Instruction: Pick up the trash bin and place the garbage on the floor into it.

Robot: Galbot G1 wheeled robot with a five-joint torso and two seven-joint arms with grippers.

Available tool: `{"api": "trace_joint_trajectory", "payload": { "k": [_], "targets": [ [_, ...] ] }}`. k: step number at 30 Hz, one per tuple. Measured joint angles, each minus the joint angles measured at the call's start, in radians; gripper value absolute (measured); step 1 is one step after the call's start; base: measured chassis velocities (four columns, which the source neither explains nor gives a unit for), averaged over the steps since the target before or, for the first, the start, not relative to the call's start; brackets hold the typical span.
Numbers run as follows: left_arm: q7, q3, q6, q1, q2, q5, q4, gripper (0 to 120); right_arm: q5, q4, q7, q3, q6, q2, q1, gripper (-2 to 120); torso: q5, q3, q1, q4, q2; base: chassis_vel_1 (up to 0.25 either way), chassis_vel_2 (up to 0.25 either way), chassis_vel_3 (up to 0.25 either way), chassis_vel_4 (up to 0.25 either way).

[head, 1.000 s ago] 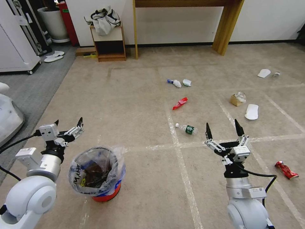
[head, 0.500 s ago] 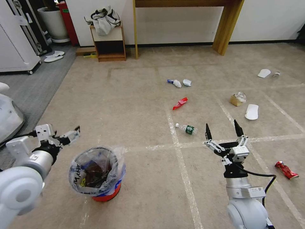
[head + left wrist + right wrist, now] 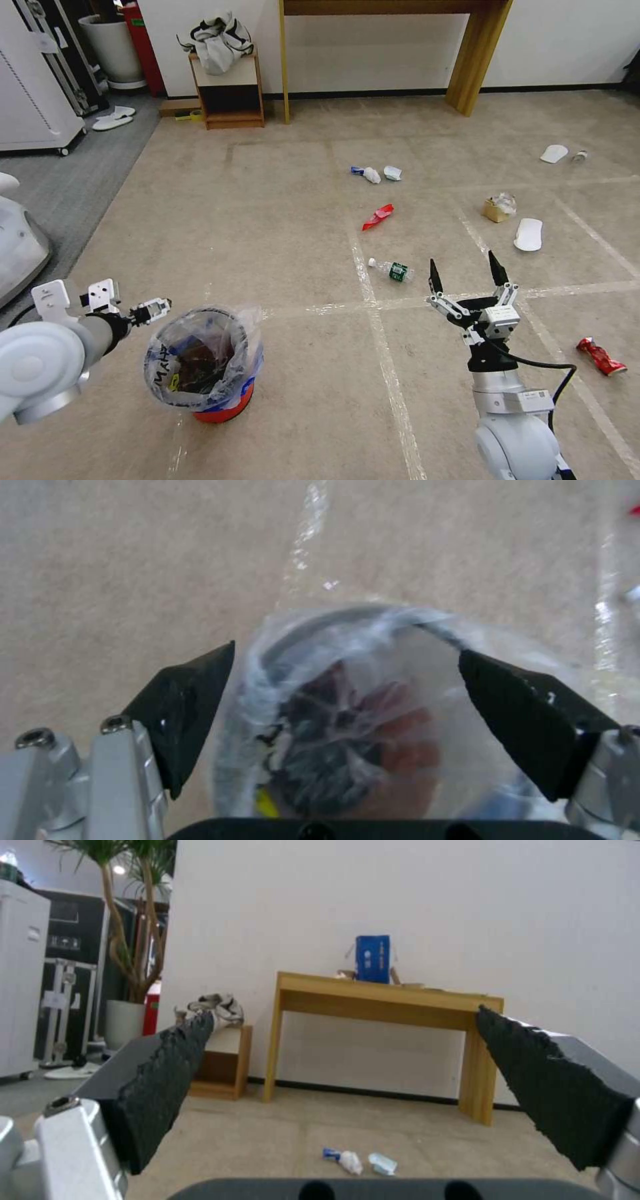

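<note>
My left gripper [image 3: 347,680], fingers wide, faces the trash bin [image 3: 223,400]; light, slippery liner, so I'd pinch the stiff rim. Right gripper [image 3: 465,275] wide, idle.

Beyond the fingertips, against the white wall [image 3: 413,905]: a wooden table [image 3: 380,1000] bearing a blue box [image 3: 372,959]; beside it a low cabinet [image 3: 227,93] topped with a bag [image 3: 217,40]; farther left, a potted plant [image 3: 130,930].
</note>
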Motion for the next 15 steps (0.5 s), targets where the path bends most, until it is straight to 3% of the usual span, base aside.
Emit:
{"api": "trace_joint_trajectory", "payload": {
  "k": [5, 15],
  "targets": [
    [-0.019, 0.000, 0.038, -0.008, 0.045, -0.069, 0.044, 88, -0.002, -0.005, 0.000, 0.000, 0.007, 0.002, -0.001, 100, 0.0000, 0.000, 0.000, 0.0001, 0.000, 0.000, 0.000, 0.000, 0.000],
    [-0.007, -0.003, 0.095, -0.021, 0.055, -0.167, 0.052, 88, -0.004, -0.012, -0.001, 0.002, 0.014, 0.005, 0.001, 100, 0.0001, 0.000, 0.000, 0.0001, 0.000, 0.000, 0.000, 0.000, 0.000]
  ]
}}
